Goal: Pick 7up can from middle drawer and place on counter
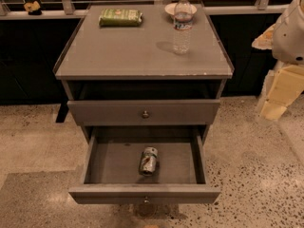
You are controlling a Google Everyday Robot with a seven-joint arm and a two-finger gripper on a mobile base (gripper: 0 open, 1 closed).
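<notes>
Inside the middle drawer [114,165], the 7up can [148,161] lies flat, axis front-to-back; the gripper [279,99] hangs far right, opening unclear.

Viewpoint: in front of the counter [137,51], above it, tilted down.
Range: near; counter down to middle drawer [104,194] in frame.
Gripper [281,91]: right of counter, at frame edge.

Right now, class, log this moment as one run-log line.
middle drawer: open | can: lying inside, untouched | counter: bottle, packet, bowl | end effector: in view, at right edge
</notes>
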